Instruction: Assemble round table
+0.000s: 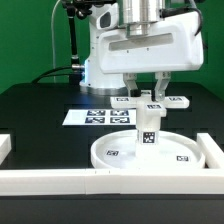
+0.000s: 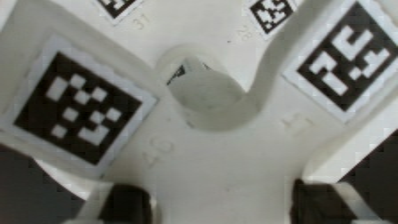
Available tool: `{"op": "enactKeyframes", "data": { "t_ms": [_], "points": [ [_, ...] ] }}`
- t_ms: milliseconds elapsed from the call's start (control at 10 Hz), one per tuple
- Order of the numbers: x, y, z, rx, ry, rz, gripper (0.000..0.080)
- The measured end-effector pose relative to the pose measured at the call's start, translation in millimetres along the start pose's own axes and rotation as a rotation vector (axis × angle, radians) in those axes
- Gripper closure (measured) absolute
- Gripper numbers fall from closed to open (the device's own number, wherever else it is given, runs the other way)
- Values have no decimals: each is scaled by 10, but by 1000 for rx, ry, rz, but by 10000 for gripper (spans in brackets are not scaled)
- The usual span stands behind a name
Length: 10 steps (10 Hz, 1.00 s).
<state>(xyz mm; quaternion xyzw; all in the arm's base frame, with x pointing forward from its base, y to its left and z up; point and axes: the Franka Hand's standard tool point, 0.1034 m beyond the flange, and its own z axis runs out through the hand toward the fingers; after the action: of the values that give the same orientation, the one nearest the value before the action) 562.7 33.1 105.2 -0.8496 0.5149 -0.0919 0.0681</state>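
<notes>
Table: a black table (image 1: 40, 100) bears everything; white border rails (image 1: 45, 178) run along its near edge and the exterior view's right side.
Marker board: the marker board (image 1: 95, 116) lies flat behind the disc, toward the exterior view's left.
Disc: the round disc (image 1: 120, 155) sits rim-up against the near rail. It is the landmark here.
Post: the short post (image 1: 150, 128) stands upright at the disc's centre, apparently seated in the hub, its long axis vertical and a tag on its near face.
Cross piece: the four-armed cross piece (image 1: 150, 100) sits level over the post's top end, straight above the disc's centre. In the wrist view its tagged arms (image 2: 80, 100) spread around a round central boss (image 2: 214, 100).
Key relation: the cross piece lies directly beneath the gripper (image 1: 151, 88), on one vertical line with post and disc centre, so I judge the coming move to be a downward press or a twist about that axis.
Gripper: it hangs above the disc's centre, fingers (image 1: 160, 85) pointing down on either side of the cross. The wrist view shows both dark fingertips (image 2: 121, 203) apart at the frame's edge.
Grip state: the jaws stand partly spread. They pinch the cross piece.
Risk: a tilted cross could bind on the post.
</notes>
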Motion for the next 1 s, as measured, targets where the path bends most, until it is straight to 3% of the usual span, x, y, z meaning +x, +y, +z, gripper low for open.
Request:
{"op": "enactKeyframes", "data": {
  "t_ms": [600, 900, 1000],
  "points": [
    [29, 16, -5, 2, -7, 284, 415],
    [33, 23, 0, 1, -7, 290, 401],
    [31, 22, -10, 3, -7, 284, 228]
  ]
}}
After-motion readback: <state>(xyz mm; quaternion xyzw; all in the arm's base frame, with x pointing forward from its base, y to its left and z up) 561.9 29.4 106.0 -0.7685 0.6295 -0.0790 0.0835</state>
